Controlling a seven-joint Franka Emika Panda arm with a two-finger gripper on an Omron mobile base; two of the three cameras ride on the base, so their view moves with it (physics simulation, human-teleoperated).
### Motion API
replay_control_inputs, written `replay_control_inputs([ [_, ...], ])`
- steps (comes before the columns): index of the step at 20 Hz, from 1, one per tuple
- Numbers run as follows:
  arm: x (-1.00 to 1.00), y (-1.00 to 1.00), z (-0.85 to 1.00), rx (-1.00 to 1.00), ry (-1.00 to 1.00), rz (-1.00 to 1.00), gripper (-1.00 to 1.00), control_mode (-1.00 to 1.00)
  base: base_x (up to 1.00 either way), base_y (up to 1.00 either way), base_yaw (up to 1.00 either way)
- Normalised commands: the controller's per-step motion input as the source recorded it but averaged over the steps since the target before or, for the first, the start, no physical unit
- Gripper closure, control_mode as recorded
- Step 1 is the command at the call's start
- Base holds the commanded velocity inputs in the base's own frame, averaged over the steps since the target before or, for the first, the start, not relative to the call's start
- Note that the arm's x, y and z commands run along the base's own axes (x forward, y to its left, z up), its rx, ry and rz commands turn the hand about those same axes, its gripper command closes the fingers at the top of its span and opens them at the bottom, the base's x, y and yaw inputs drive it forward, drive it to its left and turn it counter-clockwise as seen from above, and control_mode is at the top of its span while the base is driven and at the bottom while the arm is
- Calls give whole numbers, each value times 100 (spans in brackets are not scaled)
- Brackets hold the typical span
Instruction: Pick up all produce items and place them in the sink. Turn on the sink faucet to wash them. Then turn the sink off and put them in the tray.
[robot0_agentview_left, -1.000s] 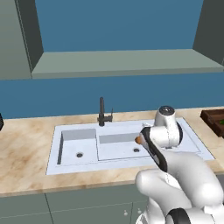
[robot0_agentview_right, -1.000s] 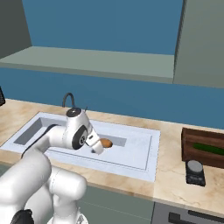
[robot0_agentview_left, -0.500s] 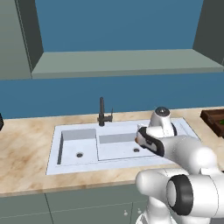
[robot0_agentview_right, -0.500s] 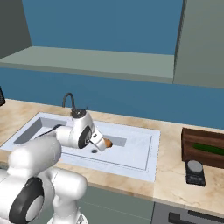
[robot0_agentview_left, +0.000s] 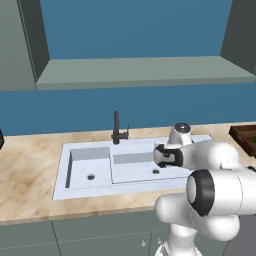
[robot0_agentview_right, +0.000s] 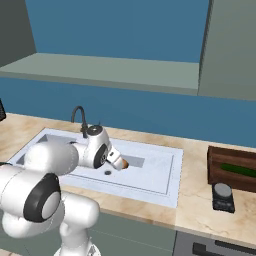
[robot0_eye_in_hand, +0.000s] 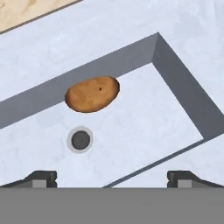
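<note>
A: Gripper (robot0_eye_in_hand: 112, 177), hand view: jaws spread wide, nothing betw. the tips, poised above the larger basin of the sink (robot0_eye_in_hand: 175, 118).

B: And the potato (robot0_eye_in_hand: 92, 93) rel. to it?

A: Ahead of the tips and a little to one side, apart from them, lying on the basin floor against the far wall. Long axis runs roughly along that wall, i.e. across the line of approach. Drain (robot0_eye_in_hand: 80, 140) sits betw. gripper and potato, nearer the tips.

B: Arm pose?

A: Right base view: arm folded low, wrist (robot0_agentview_right: 100, 150) reaching over the sink, hand tipped down-fwd; potato (robot0_agentview_right: 124, 163) peeks out just past it. Faucet (robot0_agentview_right: 79, 116) stands behind the wrist.

B: Farther out?

A: Tray (robot0_agentview_right: 234, 170) on the counter, well apart to the robot's right, with the cucumber (robot0_agentview_right: 239, 170) lying lengthwise in it. Judgement: the potato is the nearer target.
</note>
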Motion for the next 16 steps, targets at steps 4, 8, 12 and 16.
replay_control_inputs([
  [4,22,0,-15,0,2,1,-100,-100,0,0,0],
  [8,25,0,-12,0,3,0,-100,-100,0,0,0],
  [12,23,-1,-6,0,0,0,-100,-100,0,0,0],
  [16,27,-3,-6,0,0,0,-100,-100,0,0,0],
])
